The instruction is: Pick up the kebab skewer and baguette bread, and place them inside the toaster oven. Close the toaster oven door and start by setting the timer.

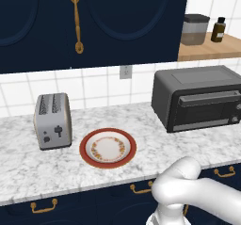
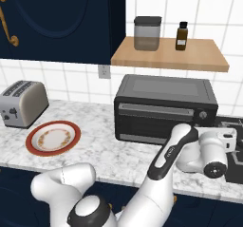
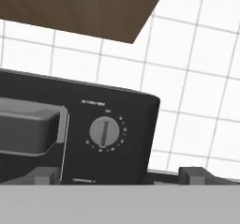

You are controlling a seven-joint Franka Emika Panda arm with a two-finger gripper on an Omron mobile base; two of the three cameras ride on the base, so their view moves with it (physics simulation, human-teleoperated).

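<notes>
The dark grey toaster oven [image 1: 197,97] [image 2: 166,105] stands at the right of the marble counter. Its glass door [image 2: 159,121] is closed, with the bar handle [image 3: 28,124] along the top edge. The timer knob [image 3: 105,131] [image 2: 203,114] sits at the oven's right front. My gripper [image 3: 117,176] is open, its fingertips [image 3: 194,174] spread wide, a little short of the knob and below it, with nothing between them. The hand [image 2: 217,145] hovers low in front of the oven's right end. The kebab skewer and baguette bread are out of view.
A red-rimmed patterned plate [image 1: 108,147] lies bare at counter centre, with a silver toaster [image 1: 52,120] to its left. A wooden shelf [image 2: 168,55] above the oven carries a jar [image 2: 147,33] and a brown bottle [image 2: 182,35]. A black stovetop [image 2: 236,126] lies right of the oven.
</notes>
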